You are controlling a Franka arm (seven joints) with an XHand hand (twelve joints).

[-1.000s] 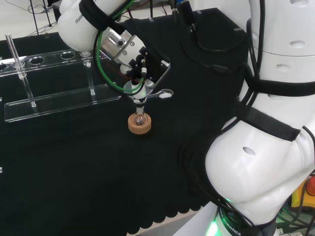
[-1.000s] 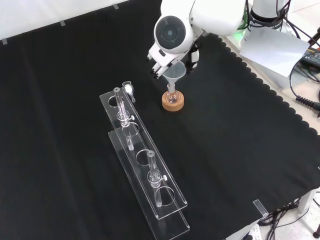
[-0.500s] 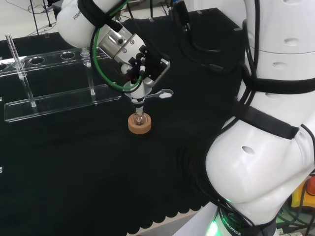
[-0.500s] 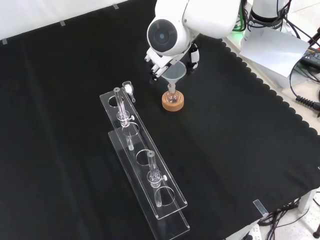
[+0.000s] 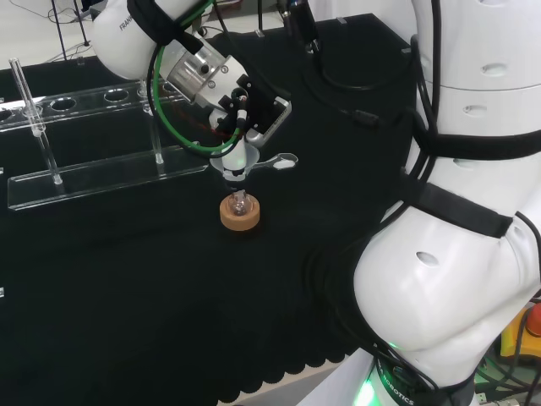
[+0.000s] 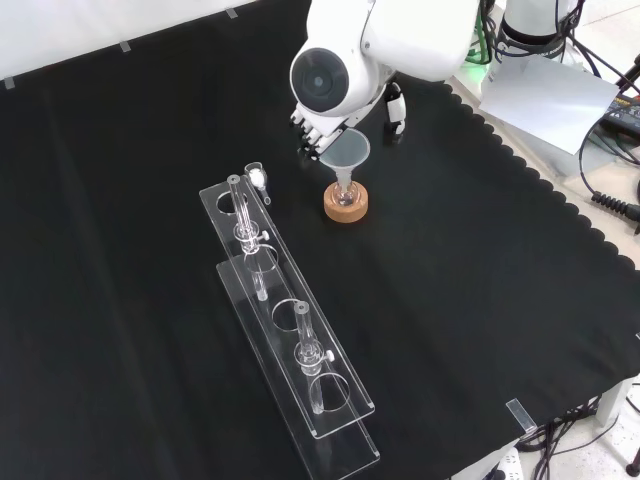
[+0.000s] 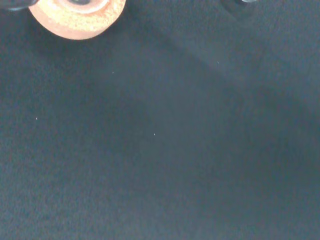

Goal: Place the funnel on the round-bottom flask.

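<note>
The clear funnel [image 6: 346, 152] [image 5: 237, 161] stands upright with its stem in the neck of the small round-bottom flask [image 6: 345, 194] [image 5: 241, 201]. The flask sits in a cork ring [image 6: 346, 207] [image 5: 240, 215] [image 7: 75, 17]. The hand [image 6: 317, 131] [image 5: 248, 116] hovers just over and beside the funnel's mouth. In the front view its fingers [image 6: 310, 140] lie at the rim's left side and its thumb [image 6: 397, 108] stands apart from the rim on the right. The fingers look relaxed and wrap round nothing. Whether they still touch the rim I cannot tell.
A long clear rack [image 6: 292, 345] [image 5: 101, 174] with a few test tubes stands left of the flask in the front view. A small clear piece [image 6: 257, 177] [image 5: 284, 160] lies on the cloth near the cork ring. The cloth's scalloped edge [image 6: 560, 205] runs at the front view's right.
The arm's link and the hand have shifted slightly down and left in the front view, the thumb has drawn off the funnel's rim, and the funnel stays in the flask.
</note>
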